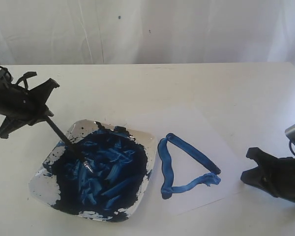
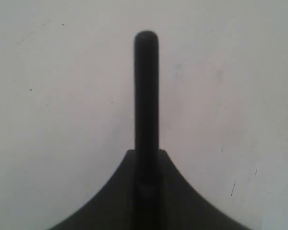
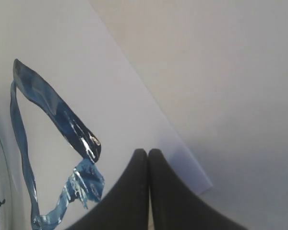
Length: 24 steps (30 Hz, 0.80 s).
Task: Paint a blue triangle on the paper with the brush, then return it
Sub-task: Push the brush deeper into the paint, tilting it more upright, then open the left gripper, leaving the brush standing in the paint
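Observation:
The blue triangle (image 1: 184,165) lies painted on the paper (image 1: 206,137), right of the dish; it also shows in the right wrist view as the blue triangle (image 3: 53,139) on the paper (image 3: 86,72). My left gripper (image 1: 45,116) is shut on the brush (image 1: 69,141), whose tip rests in the blue paint of the dish (image 1: 96,169). In the left wrist view the black brush handle (image 2: 146,96) sticks out from between the closed fingers of the left gripper (image 2: 146,158). My right gripper (image 1: 250,164) sits at the paper's right edge, shut and empty, seen as the right gripper (image 3: 148,152) in its own view.
The square white dish holds a dark blue paint mass and stands at the front left of the off-white table (image 1: 187,83). A white curtain (image 1: 147,29) hangs behind the table's far edge.

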{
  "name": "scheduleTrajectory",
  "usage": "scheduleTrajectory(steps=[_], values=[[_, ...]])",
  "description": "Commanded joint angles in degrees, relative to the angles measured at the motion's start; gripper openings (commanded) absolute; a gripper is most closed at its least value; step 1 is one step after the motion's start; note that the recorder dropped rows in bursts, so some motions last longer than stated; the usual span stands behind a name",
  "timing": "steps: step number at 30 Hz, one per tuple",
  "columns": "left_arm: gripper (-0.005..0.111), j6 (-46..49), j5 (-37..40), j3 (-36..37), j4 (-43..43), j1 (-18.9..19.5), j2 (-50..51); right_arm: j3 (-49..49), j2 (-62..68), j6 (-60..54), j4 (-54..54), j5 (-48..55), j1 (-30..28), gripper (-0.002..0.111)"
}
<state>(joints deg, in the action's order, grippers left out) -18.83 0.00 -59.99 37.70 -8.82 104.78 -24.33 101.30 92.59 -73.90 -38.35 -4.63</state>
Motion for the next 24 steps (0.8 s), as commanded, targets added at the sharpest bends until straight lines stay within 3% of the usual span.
scheduleTrajectory(steps=[1, 16, 18, 22, 24], values=[[0.0, 1.92, -2.5, -0.16, -0.9, 0.14, 0.59, -0.18, 0.21, 0.16, -0.36, 0.19, 0.1, 0.0], [0.004, 2.52, -4.91, -0.16, -1.68, 0.14, 2.84, -0.18, 0.21, 0.16, -0.36, 0.19, 0.1, 0.0], [0.012, 2.52, -5.42, -0.06, -2.05, 0.14, 2.84, -0.18, 0.21, 0.16, -0.36, 0.19, 0.1, 0.0], [0.06, 2.52, -6.01, -0.06, -2.05, 0.14, 2.84, -0.18, 0.21, 0.16, -0.36, 0.19, 0.1, 0.0], [0.068, 2.52, -6.61, -0.06, -2.05, 0.14, 2.84, -0.18, 0.21, 0.16, -0.36, 0.19, 0.1, 0.0]])
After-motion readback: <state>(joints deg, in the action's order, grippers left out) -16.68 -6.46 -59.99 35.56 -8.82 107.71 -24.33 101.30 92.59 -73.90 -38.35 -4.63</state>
